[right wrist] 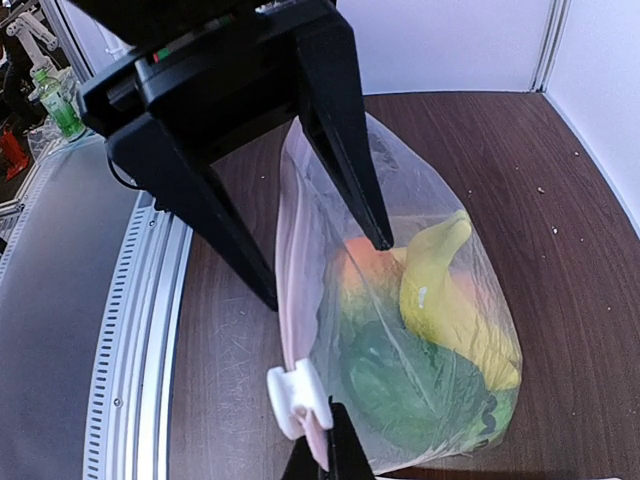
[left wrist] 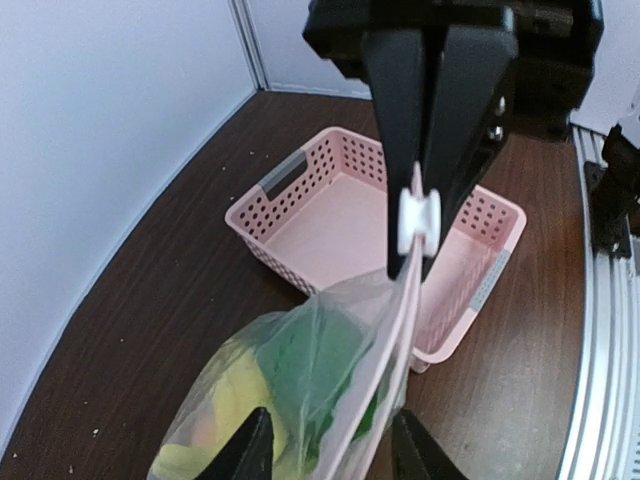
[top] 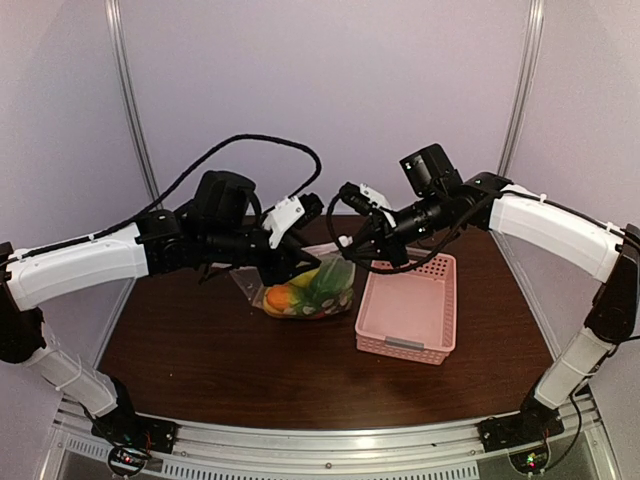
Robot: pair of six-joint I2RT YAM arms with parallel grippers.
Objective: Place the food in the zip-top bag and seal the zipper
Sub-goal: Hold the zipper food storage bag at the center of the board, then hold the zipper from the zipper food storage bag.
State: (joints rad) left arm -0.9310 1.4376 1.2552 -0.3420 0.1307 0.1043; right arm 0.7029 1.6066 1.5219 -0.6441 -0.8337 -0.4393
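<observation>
- On the left side, the left gripper (right wrist: pixel 328 272) stands partly open, its fingers straddling the bag's mouth edge and holding nothing.
- Mid-table lies the zip-top bag (top: pixel 305 290), loaded with food: banana (right wrist: pixel 440 290), orange (right wrist: pixel 360 265) and green pepper (right wrist: pixel 400 385) show through the plastic. I judge the filling step done.
- Along its lifted mouth runs the zipper (right wrist: pixel 290 300); the right gripper (right wrist: pixel 322 460) is clamped on that strip just beside the white slider (right wrist: pixel 295 400). Whether the seal is complete I cannot tell; a check or a last pull may remain.
- Right of the bag, the pink basket (top: pixel 400 345) holds nothing.
- Beneath it all is a dark wood-grain table (top: pixel 200 360), scattered with small crumbs, enclosed by pale walls (top: pixel 320 80), with a metal rail (top: pixel 330 440) along the near edge.
</observation>
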